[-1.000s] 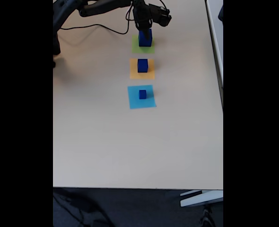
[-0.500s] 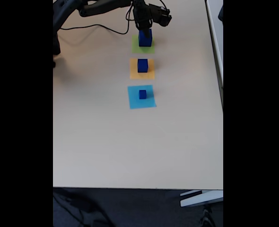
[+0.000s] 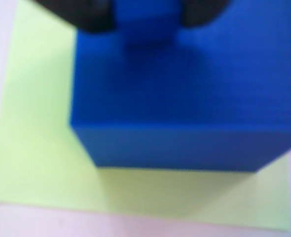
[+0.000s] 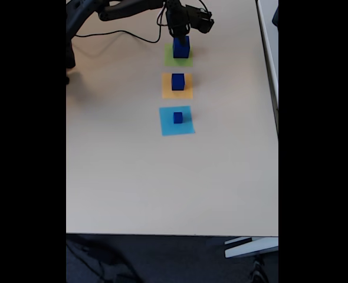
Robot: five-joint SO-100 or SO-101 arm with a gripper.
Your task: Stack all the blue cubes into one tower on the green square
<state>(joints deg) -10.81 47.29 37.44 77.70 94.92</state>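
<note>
Large blue cube is seen on green square, w/ gripper right above it; dark fingertips are seen at its top edge in wrist view, jaws are nearly closed. Medium cube is on orange square, small cube on light-blue square.

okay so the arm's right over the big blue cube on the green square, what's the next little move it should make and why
Probably lift the gripper straight up off the large cube. That cube already sits on the green square, while the medium cube on the orange square waits to be fetched next. The jaws are nearly closed.
</note>
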